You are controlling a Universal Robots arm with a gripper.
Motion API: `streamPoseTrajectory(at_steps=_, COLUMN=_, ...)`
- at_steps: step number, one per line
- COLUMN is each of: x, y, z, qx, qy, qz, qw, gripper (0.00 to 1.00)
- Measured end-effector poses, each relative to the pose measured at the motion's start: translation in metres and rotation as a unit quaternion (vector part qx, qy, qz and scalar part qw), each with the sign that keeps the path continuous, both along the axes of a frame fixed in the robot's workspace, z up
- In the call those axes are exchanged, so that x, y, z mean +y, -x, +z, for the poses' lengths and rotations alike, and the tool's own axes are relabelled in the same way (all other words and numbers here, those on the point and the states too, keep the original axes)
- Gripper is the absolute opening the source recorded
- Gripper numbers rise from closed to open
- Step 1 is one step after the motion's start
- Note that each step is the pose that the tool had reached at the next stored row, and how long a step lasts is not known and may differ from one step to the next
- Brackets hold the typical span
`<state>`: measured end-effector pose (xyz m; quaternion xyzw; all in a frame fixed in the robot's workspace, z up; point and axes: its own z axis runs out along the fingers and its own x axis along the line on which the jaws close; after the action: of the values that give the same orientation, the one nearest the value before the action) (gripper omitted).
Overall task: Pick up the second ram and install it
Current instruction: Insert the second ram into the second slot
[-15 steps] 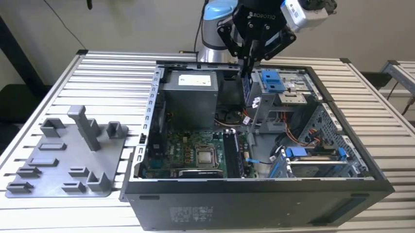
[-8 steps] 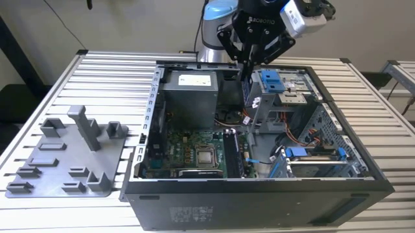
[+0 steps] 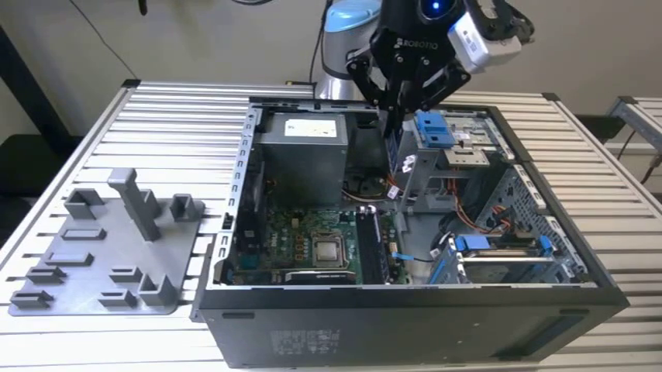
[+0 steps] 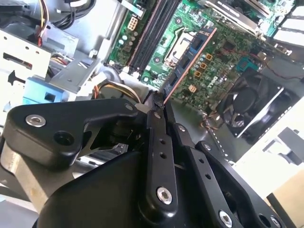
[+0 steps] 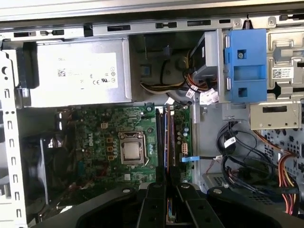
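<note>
Pinching the second ram (image 4: 186, 64) edge-on, the gripper (image 4: 159, 105) hangs over the open computer case (image 3: 414, 318), seemingly to align the stick lengthwise with the memory slots (image 4: 149, 33).

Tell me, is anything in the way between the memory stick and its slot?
Nothing visible is. The tool holds the memory stick over the open computer case, with open air down to the slots.

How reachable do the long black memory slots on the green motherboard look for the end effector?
Probably yes: the end effector, shut on the thin dark memory stick, hangs over the slots in the open dark computer case, with nothing visible between them.
</note>
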<state>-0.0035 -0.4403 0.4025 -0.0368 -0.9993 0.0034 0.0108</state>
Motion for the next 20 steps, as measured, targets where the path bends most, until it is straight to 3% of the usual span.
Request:
streamPoseTrajectory(at_steps=4, x=-0.0013, y=0.0, z=-0.0023, qx=-0.0005, qy=0.0001, qz=0.012, qw=0.9999, gripper=0.15)
streamPoseTrajectory(at_steps=9, x=-0.0027, y=0.0014, z=-0.0071, qx=-0.0077, qy=0.0002, qz=0.012, qw=0.9999, gripper=0.15)
streamPoseTrajectory(at_steps=20, x=-0.0027, y=0.0014, z=-0.0084, qx=-0.0078, qy=0.0001, qz=0.012, qw=0.9999, gripper=0.15)
